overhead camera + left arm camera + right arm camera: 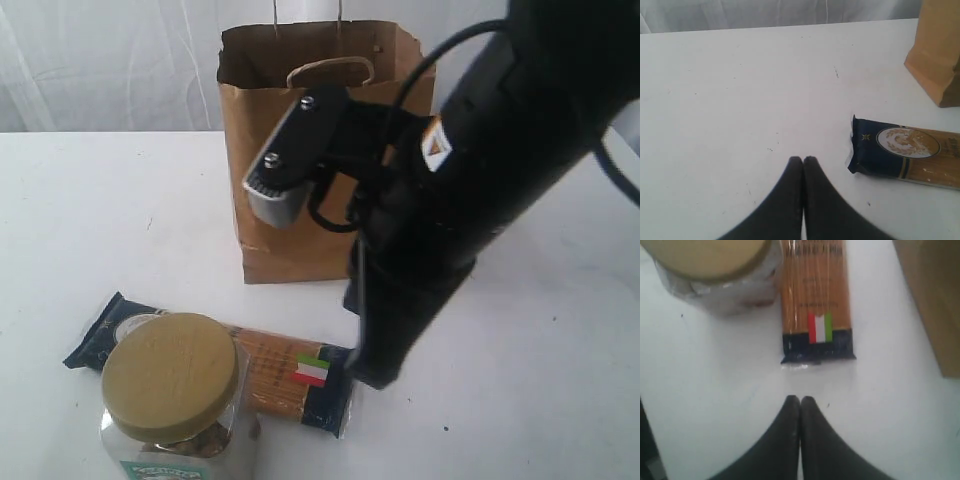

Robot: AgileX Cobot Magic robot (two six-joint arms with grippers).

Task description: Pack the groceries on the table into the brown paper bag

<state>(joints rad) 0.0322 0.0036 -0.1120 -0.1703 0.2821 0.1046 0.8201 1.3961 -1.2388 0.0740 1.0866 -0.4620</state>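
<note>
1. Exterior view: the brown paper bag (pixel 300 140) stands upright and open at the upper centre of the frame, on the white desk (pixel 100 220). The black right arm (pixel 480 160) reaches in from the upper right and covers the bag's right side. At lower left the clear jar with a wide tan lid (pixel 170 375) stands in front of the navy spaghetti packet (pixel 290 365), which lies flat.
2. Left wrist view: the left pincer (pixel 803 160) is clenched, tips pressed together, grasping nothing, over bare desk. The packet's navy end lies near it, and the bag's lower corner stands farther off.
3. Right wrist view: the right pincer (pixel 800 399) is clenched and empty. Its tips point at the packet's flag-marked end, close but apart. The jar stands just beside the packet, and the bag's wall is on the other side.
</note>
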